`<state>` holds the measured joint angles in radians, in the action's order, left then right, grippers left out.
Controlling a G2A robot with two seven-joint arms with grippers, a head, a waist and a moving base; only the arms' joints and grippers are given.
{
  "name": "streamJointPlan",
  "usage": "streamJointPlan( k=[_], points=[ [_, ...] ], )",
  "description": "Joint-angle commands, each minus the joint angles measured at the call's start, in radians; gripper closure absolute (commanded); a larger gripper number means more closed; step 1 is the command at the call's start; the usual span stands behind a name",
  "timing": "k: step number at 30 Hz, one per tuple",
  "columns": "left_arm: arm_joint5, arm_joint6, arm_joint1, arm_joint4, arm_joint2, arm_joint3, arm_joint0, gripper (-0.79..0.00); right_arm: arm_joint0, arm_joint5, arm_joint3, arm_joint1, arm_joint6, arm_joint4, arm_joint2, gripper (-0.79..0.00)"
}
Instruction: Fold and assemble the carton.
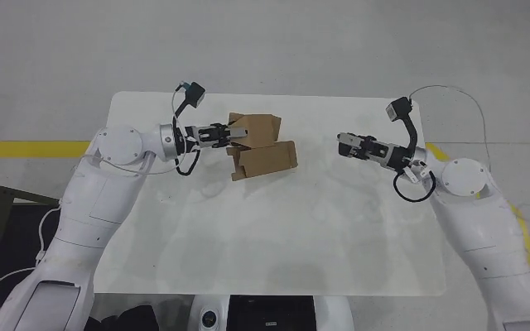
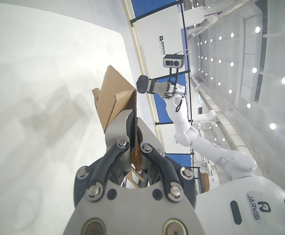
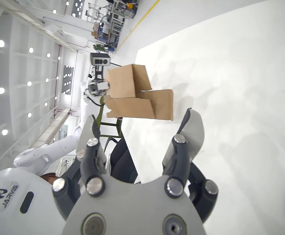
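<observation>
The left gripper pinches the brown cardboard carton by one edge. It looks light and bendy. The right gripper, gaping empty, should grab the side facing it.

This is a large industrial hall, like a factory-floor robotics lab. The white counter stands on a grey painted floor. A yellow lane line runs beside the counter, with blue-and-white partition panels beyond it and equipment racks farther off. Rows of round ceiling lights hang high above.
</observation>
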<state>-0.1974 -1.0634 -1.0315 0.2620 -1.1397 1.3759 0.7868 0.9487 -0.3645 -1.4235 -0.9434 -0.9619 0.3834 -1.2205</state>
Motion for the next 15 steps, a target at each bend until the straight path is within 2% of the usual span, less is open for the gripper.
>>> streamJointPlan(
  k=[1,6,15],
  points=[
    [-0.014,-0.010,0.001,0.003,0.000,0.007,0.005,0.000,0.001,-0.020,-0.022,-0.004,-0.030,0.039,0.011,-0.619],
    [-0.058,-0.047,0.000,0.025,0.007,0.033,0.013,0.000,-0.037,-0.073,-0.024,-0.031,-0.071,0.103,0.104,-0.603],
    [-0.131,-0.155,0.000,0.084,0.019,0.039,0.009,0.000,-0.130,-0.148,0.076,-0.078,-0.132,0.175,0.228,-0.597]
  ],
)
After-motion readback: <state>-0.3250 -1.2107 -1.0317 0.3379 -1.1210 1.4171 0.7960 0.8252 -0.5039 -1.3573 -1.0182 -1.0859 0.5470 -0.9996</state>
